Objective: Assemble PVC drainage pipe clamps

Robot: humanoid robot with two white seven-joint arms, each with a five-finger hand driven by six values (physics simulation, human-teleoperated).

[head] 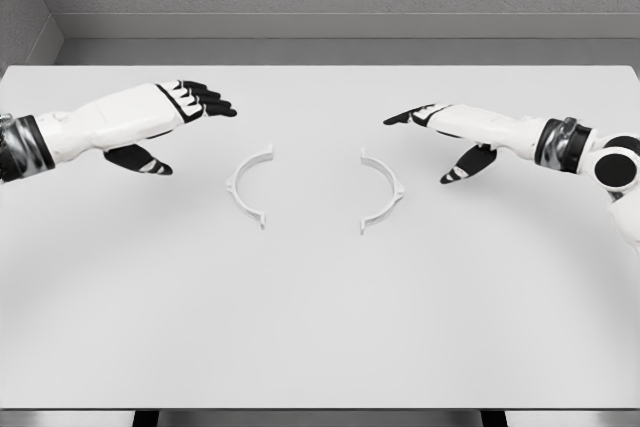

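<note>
Table: a plain white rectangular table [320,347] carries the parts, with bare surface on all sides of them, which leaves both arms room to come in from their own sides
Left clamp half: a thin white plastic half-ring clamp piece [247,186] lies flat left of the middle, its open side facing right
Right clamp half: a matching thin white plastic half-ring clamp piece [384,192] lies flat right of the middle, its open side facing left
Why they lie so: the two open sides face each other across a gap, apart and not touching, so that sliding them together would likely close them into one ring
Left hand: the white-and-black left hand [165,117] hovers up and left of its clamp half, clear of it, fingers stretched out and relaxed, thumb hanging below, holding nothing
Right hand: the white-and-black right hand [445,127] mirrors it up and right of the other half, fingers extended, thumb down, also empty
Judgement: each hand seems posed beside the piece nearest it, ready to reach down; no piece is grasped, so assembly looks not yet begun
</note>
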